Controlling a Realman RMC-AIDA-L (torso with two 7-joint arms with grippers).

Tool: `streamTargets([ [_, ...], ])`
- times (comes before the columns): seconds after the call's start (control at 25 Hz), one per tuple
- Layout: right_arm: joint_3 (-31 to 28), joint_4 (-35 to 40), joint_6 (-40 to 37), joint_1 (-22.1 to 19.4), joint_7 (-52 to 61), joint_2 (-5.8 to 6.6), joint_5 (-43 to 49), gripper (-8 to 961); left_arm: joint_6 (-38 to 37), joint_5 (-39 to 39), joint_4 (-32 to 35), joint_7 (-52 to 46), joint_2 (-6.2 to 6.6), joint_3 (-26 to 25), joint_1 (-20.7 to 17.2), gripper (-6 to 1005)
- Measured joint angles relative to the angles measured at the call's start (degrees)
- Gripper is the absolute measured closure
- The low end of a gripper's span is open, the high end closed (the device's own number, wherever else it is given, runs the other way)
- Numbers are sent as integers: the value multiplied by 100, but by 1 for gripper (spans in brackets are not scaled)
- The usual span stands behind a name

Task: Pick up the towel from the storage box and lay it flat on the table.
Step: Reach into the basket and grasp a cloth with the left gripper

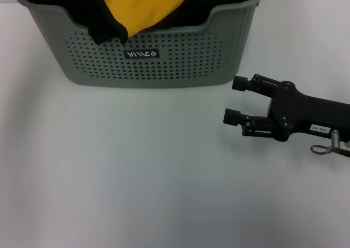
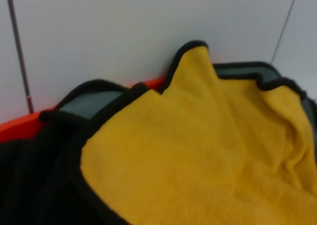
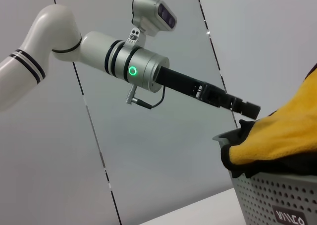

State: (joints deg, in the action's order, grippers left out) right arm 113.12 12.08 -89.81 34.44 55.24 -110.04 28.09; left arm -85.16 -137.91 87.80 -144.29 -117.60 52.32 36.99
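Note:
The towel (image 1: 145,7) lies bunched in the storage box (image 1: 147,73), yellow side up, at the far edge of the table (image 1: 136,177). It fills the left wrist view (image 2: 208,150) and shows heaped over the box rim in the right wrist view (image 3: 282,136). My left gripper (image 3: 247,111) shows only in the right wrist view, reaching in just above the box (image 3: 267,200), close to the towel's edge. My right gripper (image 1: 236,100) is open and empty, low over the table to the right of the box front.
A plain black cloth (image 1: 106,27) hangs over the box's dipped front rim, beside the towel (image 2: 34,185). A grey-green black-edged fold (image 2: 81,103) lies behind it. White table spreads wide in front of the box.

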Motion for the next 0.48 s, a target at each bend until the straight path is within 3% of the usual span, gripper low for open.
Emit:
streamTargets([
  [0.48, 0, 15, 74, 1, -75, -15, 4, 77, 97, -294, -574, 68, -33, 120, 242, 142],
])
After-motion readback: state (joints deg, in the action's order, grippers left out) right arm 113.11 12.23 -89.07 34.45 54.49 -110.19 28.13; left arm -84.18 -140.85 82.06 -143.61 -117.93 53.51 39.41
